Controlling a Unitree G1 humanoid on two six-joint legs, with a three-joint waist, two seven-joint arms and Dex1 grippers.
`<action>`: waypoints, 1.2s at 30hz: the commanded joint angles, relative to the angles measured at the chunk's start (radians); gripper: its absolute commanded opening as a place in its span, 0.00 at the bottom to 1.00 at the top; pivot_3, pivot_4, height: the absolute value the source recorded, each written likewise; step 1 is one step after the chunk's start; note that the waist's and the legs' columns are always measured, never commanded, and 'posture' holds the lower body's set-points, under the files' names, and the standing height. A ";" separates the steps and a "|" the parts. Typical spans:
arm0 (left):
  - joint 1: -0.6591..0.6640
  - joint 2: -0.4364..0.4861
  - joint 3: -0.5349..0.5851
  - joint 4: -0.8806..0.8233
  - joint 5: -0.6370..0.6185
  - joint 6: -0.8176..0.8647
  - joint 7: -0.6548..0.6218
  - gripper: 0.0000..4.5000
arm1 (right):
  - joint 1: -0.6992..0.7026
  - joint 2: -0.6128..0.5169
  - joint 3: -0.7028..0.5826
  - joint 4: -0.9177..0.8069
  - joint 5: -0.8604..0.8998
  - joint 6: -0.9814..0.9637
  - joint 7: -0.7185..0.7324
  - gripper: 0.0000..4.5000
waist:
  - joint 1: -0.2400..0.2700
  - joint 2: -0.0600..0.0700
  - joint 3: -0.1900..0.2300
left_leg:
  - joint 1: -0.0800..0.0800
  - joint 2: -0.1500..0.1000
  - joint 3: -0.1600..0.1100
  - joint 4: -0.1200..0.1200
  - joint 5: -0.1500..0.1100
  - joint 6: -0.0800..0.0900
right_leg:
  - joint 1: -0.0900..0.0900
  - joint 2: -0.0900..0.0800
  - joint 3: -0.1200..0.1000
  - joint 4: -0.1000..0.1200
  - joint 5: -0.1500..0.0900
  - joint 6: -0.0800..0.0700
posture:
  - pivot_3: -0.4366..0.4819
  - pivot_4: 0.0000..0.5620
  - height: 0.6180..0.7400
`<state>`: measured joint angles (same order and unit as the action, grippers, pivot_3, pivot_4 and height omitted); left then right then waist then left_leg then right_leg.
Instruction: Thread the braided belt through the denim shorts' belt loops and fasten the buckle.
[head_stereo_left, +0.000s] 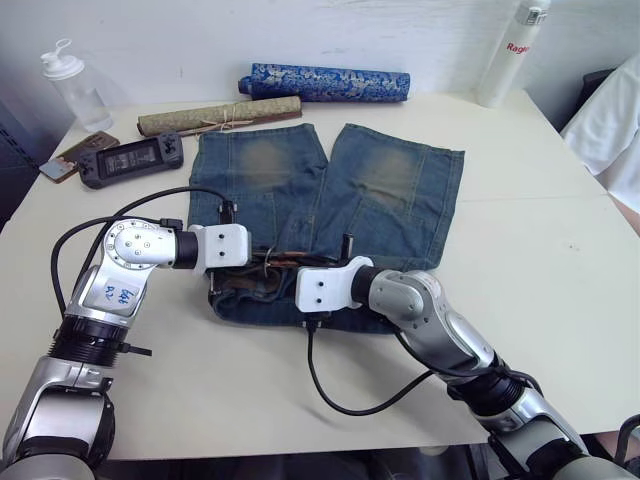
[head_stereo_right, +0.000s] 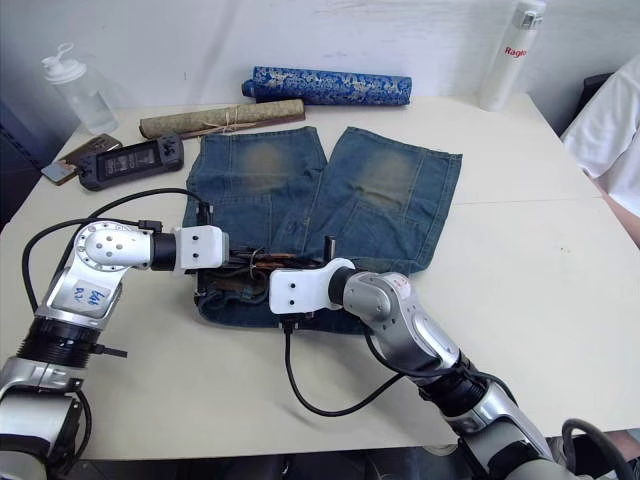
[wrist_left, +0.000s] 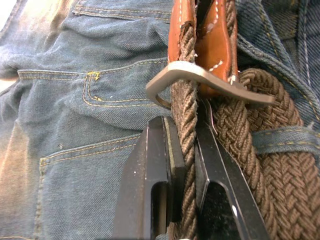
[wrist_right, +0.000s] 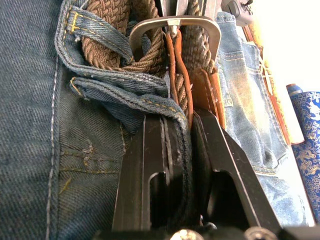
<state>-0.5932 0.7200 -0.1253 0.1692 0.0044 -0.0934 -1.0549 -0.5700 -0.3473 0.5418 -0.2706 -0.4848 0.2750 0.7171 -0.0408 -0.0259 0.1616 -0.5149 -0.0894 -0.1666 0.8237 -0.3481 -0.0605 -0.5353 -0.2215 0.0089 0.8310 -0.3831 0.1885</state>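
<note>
1. Left eye view: the denim shorts (head_stereo_left: 330, 215) lie flat mid-table, legs pointing far, waistband near. The left gripper (head_stereo_left: 262, 262) and right gripper (head_stereo_left: 285, 272) meet nose to nose over the waistband, where a strip of the braided belt (head_stereo_left: 258, 281) shows between them.

2. Right eye view: same layout. A game console (head_stereo_right: 130, 160) and two fabric rolls lie at the far left, well apart from the work.

3. Left wrist view: the left jaws are narrow, pinching a single strand of the belt just short of the buckle (wrist_left: 210, 82), which lies over the tan leather.

4. Right wrist view: the right jaws are closed on a fold of the waistband denim, with the tan leather beside them; one of the belt loops (wrist_right: 97, 42) lies over the belt beside the buckle.

5. Risk, as I judge it: opposing pulls could drag the strap out of the buckle, or the bunched denim could snag the tip.
</note>
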 joint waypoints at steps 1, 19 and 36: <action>0.042 -0.044 -0.026 -0.043 -0.016 -0.001 0.018 0.00 | 0.017 0.029 -0.007 -0.090 0.028 0.053 0.036 0.01 | 0.002 0.000 0.000 | 0.000 0.000 0.000 0.000 0.000 0.000 | 0.000 0.000 0.000 0.000 0.000 0.000 | 0.48 0.27 0.16; 0.048 -0.141 -0.082 0.006 0.037 -0.027 0.074 0.00 | 0.121 -0.016 -0.326 -0.525 0.232 0.666 0.150 0.91 | 0.038 -0.001 -0.001 | 0.000 -0.001 -0.001 0.002 0.000 0.000 | 0.003 -0.001 0.000 -0.002 0.000 0.000 | 0.48 0.27 0.16; 0.025 -0.156 -0.110 -0.006 0.073 -0.077 0.071 0.00 | 0.020 -0.176 -0.112 -0.225 0.159 0.245 0.016 0.91 | 0.039 -0.001 -0.001 | 0.000 -0.002 0.001 0.002 0.000 0.000 | 0.004 -0.004 -0.001 -0.003 0.000 0.001 | 0.48 0.27 0.16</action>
<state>-0.5673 0.5692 -0.1950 0.1711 0.0584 -0.1449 -0.9734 -0.5328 -0.5246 0.4260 -0.4962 -0.3150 0.5657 0.7465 -0.0015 -0.0270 0.1608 -0.5146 -0.0917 -0.1658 0.8255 -0.3480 -0.0606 -0.5317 -0.2253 0.0080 0.8282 -0.3826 0.1895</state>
